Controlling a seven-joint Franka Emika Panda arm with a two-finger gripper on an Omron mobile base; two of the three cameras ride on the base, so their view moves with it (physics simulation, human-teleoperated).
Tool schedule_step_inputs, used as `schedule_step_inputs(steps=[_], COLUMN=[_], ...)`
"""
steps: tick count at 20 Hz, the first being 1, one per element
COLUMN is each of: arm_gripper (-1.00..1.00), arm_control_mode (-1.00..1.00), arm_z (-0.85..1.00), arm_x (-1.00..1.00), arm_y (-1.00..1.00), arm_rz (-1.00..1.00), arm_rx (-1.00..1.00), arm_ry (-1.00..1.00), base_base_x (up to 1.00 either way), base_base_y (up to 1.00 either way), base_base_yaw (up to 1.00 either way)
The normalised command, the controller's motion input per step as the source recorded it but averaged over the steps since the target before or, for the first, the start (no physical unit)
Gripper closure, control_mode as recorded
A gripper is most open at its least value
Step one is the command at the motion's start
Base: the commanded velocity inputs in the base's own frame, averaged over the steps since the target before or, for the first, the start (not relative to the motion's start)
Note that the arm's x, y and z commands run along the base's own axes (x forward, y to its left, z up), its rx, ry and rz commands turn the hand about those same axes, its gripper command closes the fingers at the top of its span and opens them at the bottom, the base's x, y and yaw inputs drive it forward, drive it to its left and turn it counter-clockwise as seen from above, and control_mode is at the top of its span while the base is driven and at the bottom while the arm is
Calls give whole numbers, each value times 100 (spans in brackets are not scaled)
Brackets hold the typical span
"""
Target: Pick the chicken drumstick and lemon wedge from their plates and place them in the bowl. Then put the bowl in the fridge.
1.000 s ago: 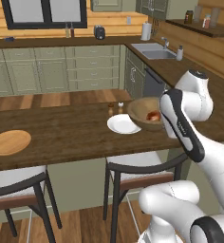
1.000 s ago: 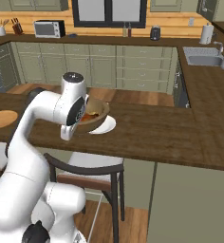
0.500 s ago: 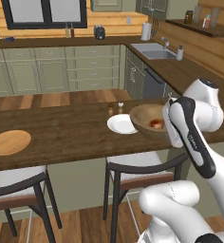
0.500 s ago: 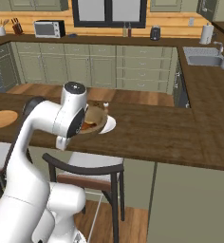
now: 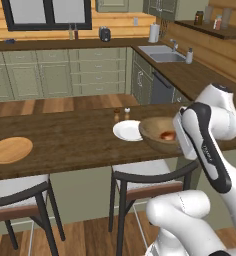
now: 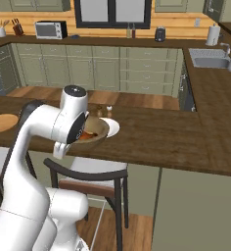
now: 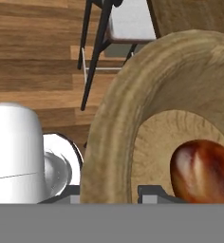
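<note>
My gripper [image 7: 109,192] is shut on the thick rim of the wooden bowl [image 7: 133,109], one fingertip inside the rim and one outside. The bowl [image 5: 157,134] hangs at the counter's near edge, with floor and a stool under it in the hand view. The chicken drumstick [image 7: 204,171] lies reddish-brown in the bottom of the bowl, and the left base view shows this drumstick [image 5: 167,135] too. A white plate [image 5: 126,130] sits just left of the bowl, and a tan wooden plate [image 5: 9,149] lies far left. The lemon wedge and the fridge are out of view.
Two small shakers [image 5: 121,114] stand behind the white plate. Dark-framed stools [image 5: 145,175] are tucked under the counter's near edge. The counter [image 6: 186,142] runs right toward a sink [image 6: 210,61]. Green cabinets line the back wall.
The gripper has carried the bowl with the drumstick away from the white plate toward the counter's near edge. My forearm has swung out with it.
</note>
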Motion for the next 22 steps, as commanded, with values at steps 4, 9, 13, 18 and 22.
schedule_step_inputs(steps=[4,9,13,18,22], arm_gripper=[100,100,100,100,100], arm_control_mode=[100,100,100,100,100], arm_z=[0,0,0,0,0], arm_x=[-11,0,0,0,0], arm_y=[0,0,0,0,0], arm_rz=[0,0,0,0,0], arm_rx=[0,0,0,0,0], arm_ry=[0,0,0,0,0], base_base_x=[-4,-59,-100,-51,-8], base_base_y=[0,10,80,100,100], base_base_yaw=[0,0,1,10,9])
